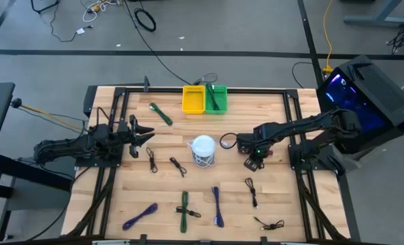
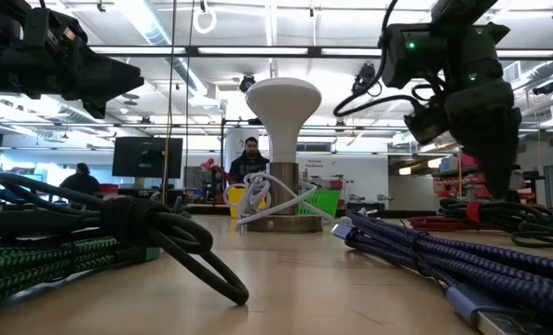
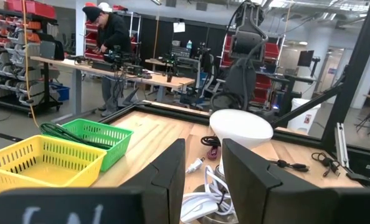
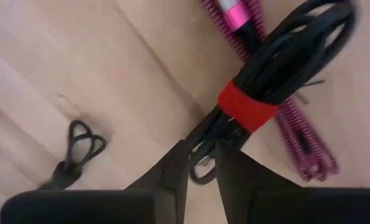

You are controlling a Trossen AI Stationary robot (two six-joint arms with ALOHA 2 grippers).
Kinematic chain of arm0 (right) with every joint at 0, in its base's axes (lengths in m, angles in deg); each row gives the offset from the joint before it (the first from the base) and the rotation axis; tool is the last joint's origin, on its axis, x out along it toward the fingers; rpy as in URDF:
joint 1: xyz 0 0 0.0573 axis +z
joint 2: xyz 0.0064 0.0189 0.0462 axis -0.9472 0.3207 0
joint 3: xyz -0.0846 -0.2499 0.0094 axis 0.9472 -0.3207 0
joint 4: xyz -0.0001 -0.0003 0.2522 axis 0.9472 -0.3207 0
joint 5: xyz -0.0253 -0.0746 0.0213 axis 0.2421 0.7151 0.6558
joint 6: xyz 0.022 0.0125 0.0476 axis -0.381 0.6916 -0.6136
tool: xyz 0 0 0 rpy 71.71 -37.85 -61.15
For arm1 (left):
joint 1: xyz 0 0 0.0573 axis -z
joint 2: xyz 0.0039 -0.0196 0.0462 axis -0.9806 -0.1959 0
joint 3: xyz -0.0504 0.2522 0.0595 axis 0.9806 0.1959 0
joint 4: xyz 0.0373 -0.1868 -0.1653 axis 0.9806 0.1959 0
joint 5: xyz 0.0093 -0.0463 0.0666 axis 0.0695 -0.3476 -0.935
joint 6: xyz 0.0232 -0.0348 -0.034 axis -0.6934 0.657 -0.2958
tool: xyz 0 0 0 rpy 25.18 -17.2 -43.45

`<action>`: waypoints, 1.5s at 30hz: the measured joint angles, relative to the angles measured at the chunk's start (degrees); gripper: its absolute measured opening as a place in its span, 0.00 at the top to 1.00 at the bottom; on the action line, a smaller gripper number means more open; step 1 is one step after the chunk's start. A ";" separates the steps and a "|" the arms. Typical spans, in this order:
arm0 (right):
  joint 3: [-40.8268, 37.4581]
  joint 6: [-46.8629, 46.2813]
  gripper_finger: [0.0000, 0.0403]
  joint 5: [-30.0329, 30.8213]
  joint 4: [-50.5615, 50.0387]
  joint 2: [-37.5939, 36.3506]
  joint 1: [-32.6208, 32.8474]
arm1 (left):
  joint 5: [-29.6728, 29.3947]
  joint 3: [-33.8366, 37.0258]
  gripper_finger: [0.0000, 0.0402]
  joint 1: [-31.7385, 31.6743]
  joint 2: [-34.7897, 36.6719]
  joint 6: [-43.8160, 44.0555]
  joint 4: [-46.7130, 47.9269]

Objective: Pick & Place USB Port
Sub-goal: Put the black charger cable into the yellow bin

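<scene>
While the left gripper [image 1: 146, 138] hangs at the table's 9 o'clock side with its 2 fingers [image 3: 172, 177] spread and holding nothing, the right gripper [image 1: 254, 162] is down at the wood just toward 3 o'clock of the table's middle. Its fingers [image 4: 175, 171] stand a little apart, 1 on each side of a black cable bundle [image 4: 278, 68] bound by a red band [image 4: 247, 107]; whether they press it I cannot tell. A pink braided cable [image 4: 297, 134] lies under that bundle, touching it. Another small black cable [image 4: 76, 152] lies well apart on the bare wood. At the middle stands a white lamp [image 1: 203, 150], a white cord coiled around its base. At 12 o'clock a yellow basket [image 1: 193, 99] and a green basket [image 1: 216, 99] sit touching.
</scene>
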 joint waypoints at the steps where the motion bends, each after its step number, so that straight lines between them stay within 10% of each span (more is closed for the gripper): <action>1: 0.00 0.22 0.80 0.55 0.09 -0.02 -0.12 | -0.01 0.00 0.73 0.00 0.00 0.02 0.00; 26: -6.33 -1.81 0.40 9.67 10.62 -0.02 -2.56 | 0.00 0.00 0.73 0.02 0.00 0.06 0.00; 30: -6.32 -2.80 0.52 11.06 7.07 -0.02 -2.62 | 0.00 0.00 0.73 0.01 -0.01 0.08 0.00; 35: -5.98 -1.57 0.91 10.22 6.78 -0.02 -3.31 | 0.00 0.00 0.73 0.00 -0.01 0.08 0.02; 45: -1.46 1.83 0.92 7.86 4.89 -0.02 -4.52 | 0.00 0.00 0.73 0.02 0.00 2.17 -0.59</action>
